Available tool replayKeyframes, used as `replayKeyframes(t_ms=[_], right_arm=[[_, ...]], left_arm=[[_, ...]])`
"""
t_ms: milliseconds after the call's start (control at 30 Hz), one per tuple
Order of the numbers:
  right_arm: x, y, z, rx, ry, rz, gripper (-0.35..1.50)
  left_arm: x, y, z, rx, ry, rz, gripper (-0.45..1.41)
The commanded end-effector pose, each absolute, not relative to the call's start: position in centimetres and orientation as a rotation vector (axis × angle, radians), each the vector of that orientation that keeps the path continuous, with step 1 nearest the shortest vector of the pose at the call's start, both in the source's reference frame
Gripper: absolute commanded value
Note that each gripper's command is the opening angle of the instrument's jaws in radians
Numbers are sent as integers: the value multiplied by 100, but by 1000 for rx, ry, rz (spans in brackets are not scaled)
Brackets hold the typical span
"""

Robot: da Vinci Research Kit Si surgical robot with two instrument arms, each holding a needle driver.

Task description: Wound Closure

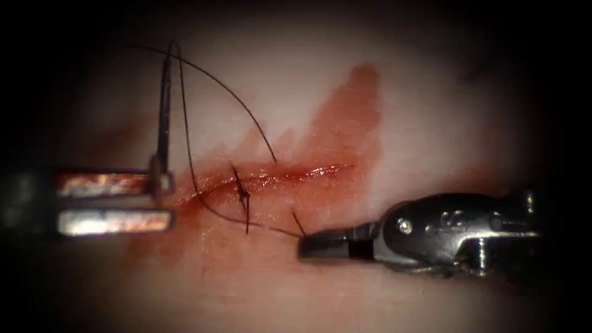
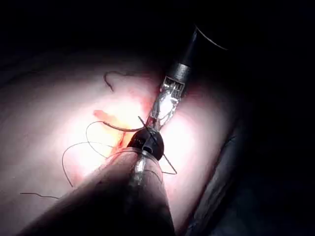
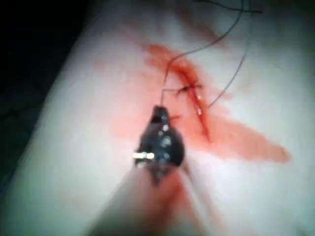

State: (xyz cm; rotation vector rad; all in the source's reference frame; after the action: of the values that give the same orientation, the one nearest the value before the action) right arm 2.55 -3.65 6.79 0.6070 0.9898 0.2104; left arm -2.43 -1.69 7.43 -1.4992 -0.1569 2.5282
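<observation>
The cut (image 1: 296,174) runs across the tissue (image 1: 431,123), with one knotted stitch (image 1: 242,196) over its left half. At the cut's left end my left tool (image 1: 159,184) is shut on the needle (image 1: 163,111) near its lower end. The needle stands upright, out of the tissue, its thread end on top. From there the thread (image 1: 188,135) drops, crosses the cut and reaches my right tool (image 1: 311,243), which is shut on it just below the cut. The left wrist view has the left jaws (image 2: 146,140) on the needle (image 2: 118,127). The right jaws (image 3: 160,114) sit by the stitch (image 3: 187,88).
Red fluid (image 1: 345,117) spreads over the tissue above and below the cut. A second strand of thread (image 1: 240,105) arcs from the upper left down into the cut. A short piece of the thread runs out of the tissue to the right tool's tip.
</observation>
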Motion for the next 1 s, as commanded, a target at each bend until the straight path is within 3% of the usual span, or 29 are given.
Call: replayKeyframes(t_ms=[33,567,600,633,700,800,1000], right_arm=[[264,-381,671,636,994,199,-35],[291,-392,609,849,1187,190,-35],[290,-390,610,831,1192,190,-5],[289,-386,611,798,1201,187,41],[284,-380,612,750,1208,188,94],[272,-371,617,675,1175,157,111],[252,-353,635,515,1110,168,111]], left_arm=[[-248,-173,749,-1501,-157,2529,-45],[-245,-175,752,-1506,-159,2531,-45],[-244,-175,752,-1507,-159,2531,-45],[-243,-174,752,-1507,-160,2531,-45],[-241,-174,751,-1509,-162,2531,-45],[-235,-172,749,-1516,-172,2531,-45],[-220,-169,745,-1504,-158,2526,-45]])
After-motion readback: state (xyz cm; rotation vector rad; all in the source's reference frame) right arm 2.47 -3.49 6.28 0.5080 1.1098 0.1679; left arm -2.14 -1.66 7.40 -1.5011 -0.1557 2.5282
